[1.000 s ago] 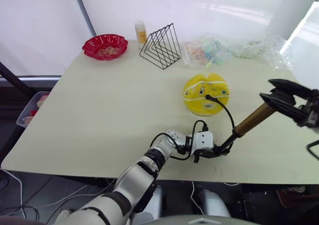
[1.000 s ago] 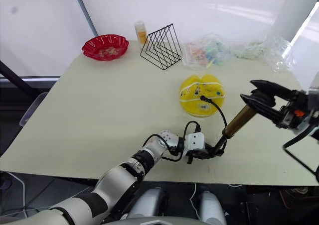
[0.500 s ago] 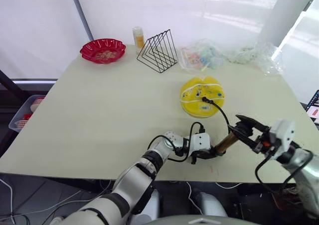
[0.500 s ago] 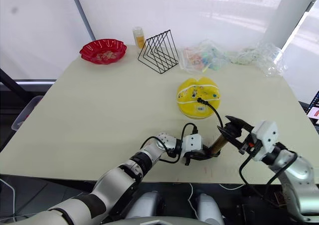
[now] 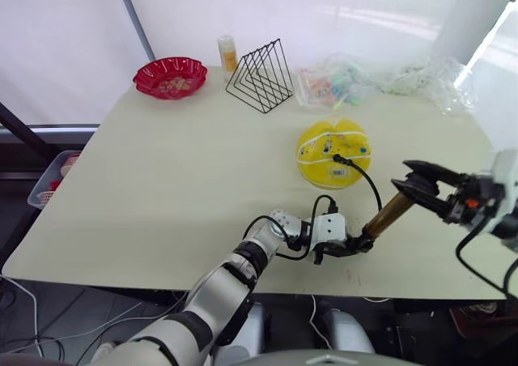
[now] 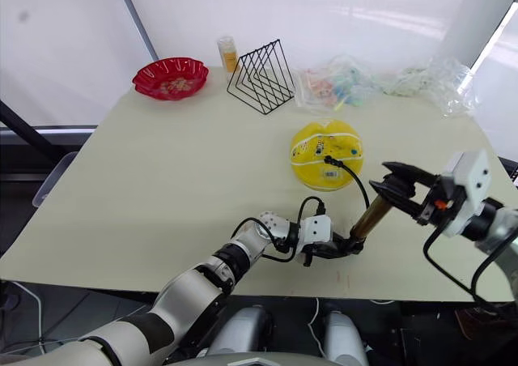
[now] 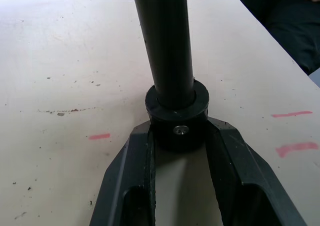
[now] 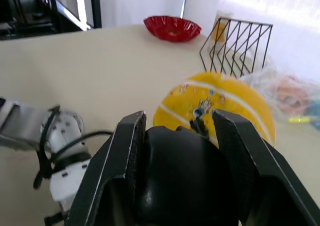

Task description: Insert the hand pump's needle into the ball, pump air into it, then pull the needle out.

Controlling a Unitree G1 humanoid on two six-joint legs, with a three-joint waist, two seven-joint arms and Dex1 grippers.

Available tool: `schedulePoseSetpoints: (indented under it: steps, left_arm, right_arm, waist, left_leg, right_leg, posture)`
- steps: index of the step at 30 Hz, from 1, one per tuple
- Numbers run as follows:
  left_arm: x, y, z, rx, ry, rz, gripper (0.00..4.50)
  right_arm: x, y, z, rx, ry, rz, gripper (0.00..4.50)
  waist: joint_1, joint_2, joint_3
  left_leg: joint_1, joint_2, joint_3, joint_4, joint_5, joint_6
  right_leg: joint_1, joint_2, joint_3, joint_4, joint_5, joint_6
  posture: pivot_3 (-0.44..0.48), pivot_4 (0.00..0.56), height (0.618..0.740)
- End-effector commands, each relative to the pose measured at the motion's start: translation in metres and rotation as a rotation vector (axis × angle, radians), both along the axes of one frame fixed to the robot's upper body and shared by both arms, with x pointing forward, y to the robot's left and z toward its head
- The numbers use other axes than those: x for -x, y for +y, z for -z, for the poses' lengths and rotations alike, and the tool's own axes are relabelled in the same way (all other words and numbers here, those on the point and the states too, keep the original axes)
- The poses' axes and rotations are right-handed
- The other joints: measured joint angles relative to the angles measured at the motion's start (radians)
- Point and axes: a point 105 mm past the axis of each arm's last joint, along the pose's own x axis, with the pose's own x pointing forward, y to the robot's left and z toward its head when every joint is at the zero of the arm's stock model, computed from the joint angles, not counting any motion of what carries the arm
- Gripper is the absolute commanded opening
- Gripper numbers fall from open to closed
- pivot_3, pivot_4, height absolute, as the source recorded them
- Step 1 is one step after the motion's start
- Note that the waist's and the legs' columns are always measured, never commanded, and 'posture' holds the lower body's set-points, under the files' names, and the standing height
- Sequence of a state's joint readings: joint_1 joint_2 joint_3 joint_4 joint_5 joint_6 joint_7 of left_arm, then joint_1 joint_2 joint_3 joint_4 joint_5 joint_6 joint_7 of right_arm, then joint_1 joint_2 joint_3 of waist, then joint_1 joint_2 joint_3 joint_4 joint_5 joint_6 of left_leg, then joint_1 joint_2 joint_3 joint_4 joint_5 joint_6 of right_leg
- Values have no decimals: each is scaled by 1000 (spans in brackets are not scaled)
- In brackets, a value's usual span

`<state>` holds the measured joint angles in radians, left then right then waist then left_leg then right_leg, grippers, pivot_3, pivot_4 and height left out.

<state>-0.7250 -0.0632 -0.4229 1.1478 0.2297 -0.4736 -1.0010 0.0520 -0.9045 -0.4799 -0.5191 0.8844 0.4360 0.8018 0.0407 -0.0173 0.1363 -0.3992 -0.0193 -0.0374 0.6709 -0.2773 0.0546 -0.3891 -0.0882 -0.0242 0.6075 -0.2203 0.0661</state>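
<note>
Count on the desk (image 5: 162,180): one hand pump (image 5: 387,215), with one black hose (image 5: 368,181). One yellow ball (image 5: 333,152). One red scalloped bowl (image 5: 170,75). One black wire rack (image 5: 260,75). One small yellow bottle (image 5: 229,53). Two heaps of clear plastic bags (image 5: 336,81) (image 5: 429,78); contents not countable. Two grippers (image 5: 350,247) (image 5: 421,186) in view.

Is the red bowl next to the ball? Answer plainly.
No. The red bowl sits at the table's far left corner, well apart from the ball.
</note>
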Motion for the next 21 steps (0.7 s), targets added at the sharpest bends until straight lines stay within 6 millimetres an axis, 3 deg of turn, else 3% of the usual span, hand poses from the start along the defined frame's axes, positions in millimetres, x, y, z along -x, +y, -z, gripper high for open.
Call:
schedulePoseSetpoints:
  steps: [1,4,7,12,13,14,17,21]
  left_arm:
    - [16,38,48,-201,114,-28,998]
    - [16,38,49,-202,114,-27,998]
    - [16,38,49,-202,114,-28,998]
    - [16,38,49,-202,113,-25,998]
    - [17,38,49,-203,113,-24,998]
    - [17,38,49,-202,113,-23,998]
    - [17,37,49,-199,113,-24,998]
    - [17,37,49,-197,113,-26,998]
  right_arm:
    - [14,-15,-71,8,-210,53,1603]
    - [22,-17,-98,4,-249,56,1603]
    - [27,-19,-109,20,-254,61,1603]
    - [20,-22,-91,-14,-179,73,1603]
    - [18,-20,-80,5,-147,69,1603]
    - [12,-15,-50,38,-70,66,1603]
    - [6,-2,13,68,57,54,1603]
    - [2,5,49,38,76,65,1603]
  waist:
    - [-1,2,2]
    - [0,5,6]
    - [0,4,8]
    - [0,4,8]
    - [0,4,8]
    - [1,4,8]
    - [-1,-7,0]
    - [-16,-14,-7]
  left_leg:
    - [0,0,0,0,0,0]
    - [0,0,1,1,0,0]
    - [-1,0,0,1,0,0]
    - [-7,-1,2,1,0,0]
    - [-7,-1,2,1,0,0]
    - [-7,-1,2,1,0,0]
    - [-3,1,1,0,0,0]
    - [7,2,0,-1,0,0]
  right_leg:
    - [0,0,0,0,0,0]
    - [0,-1,1,0,0,0]
    - [-1,0,0,1,0,0]
    - [-7,0,2,1,0,1]
    - [-7,-1,1,1,0,1]
    - [-7,-1,1,1,0,1]
    - [-3,1,0,1,0,0]
    - [5,2,0,1,-1,0]
  posture:
    - [0,150,737]
    - [0,150,737]
    - [0,150,737]
    - [0,150,737]
    - [0,150,737]
    - [0,150,737]
    - [0,150,737]
    - [0,150,737]
